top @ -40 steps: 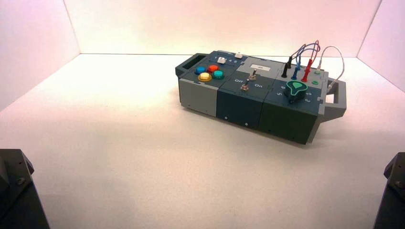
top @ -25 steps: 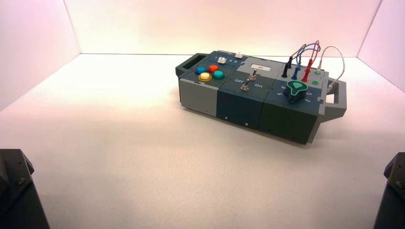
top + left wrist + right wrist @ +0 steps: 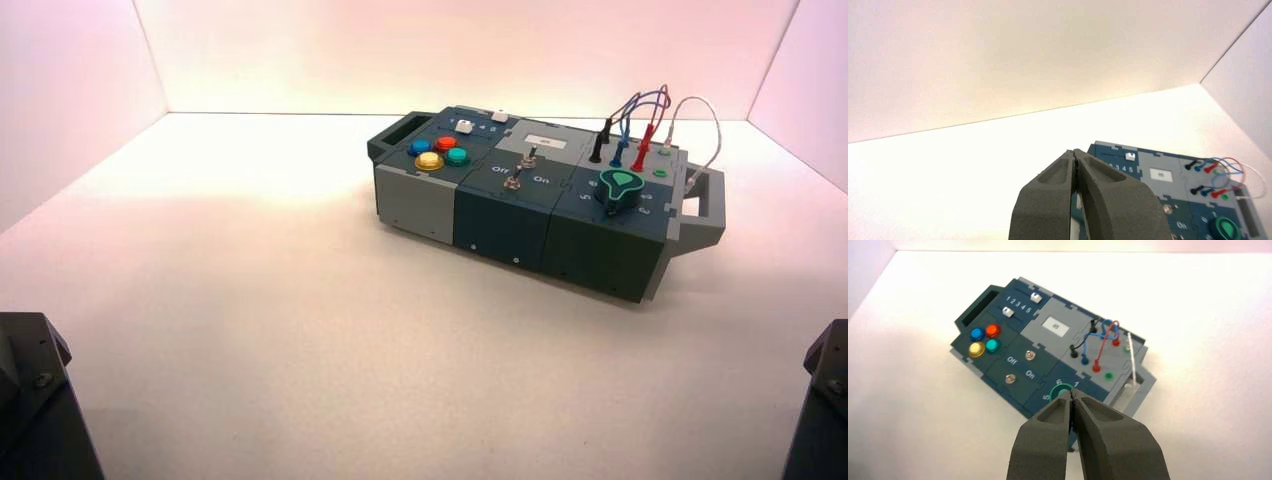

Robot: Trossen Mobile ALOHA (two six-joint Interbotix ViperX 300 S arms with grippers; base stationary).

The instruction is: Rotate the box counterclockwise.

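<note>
The box (image 3: 520,215) is a long dark teal-and-grey panel box with end handles, standing right of centre on the table and turned a little askew. It bears four coloured round buttons (image 3: 438,152), two toggle switches (image 3: 520,170), a green knob (image 3: 620,185) and looping wires (image 3: 650,115). It also shows in the right wrist view (image 3: 1048,355) and partly in the left wrist view (image 3: 1173,190). My left gripper (image 3: 1075,152) is shut and empty, held back from the box. My right gripper (image 3: 1071,391) is shut and empty, above and short of the knob end.
At the near corners are the left arm base (image 3: 35,400) and the right arm base (image 3: 822,400). White walls (image 3: 450,50) close in the white table (image 3: 250,300) at the back and sides.
</note>
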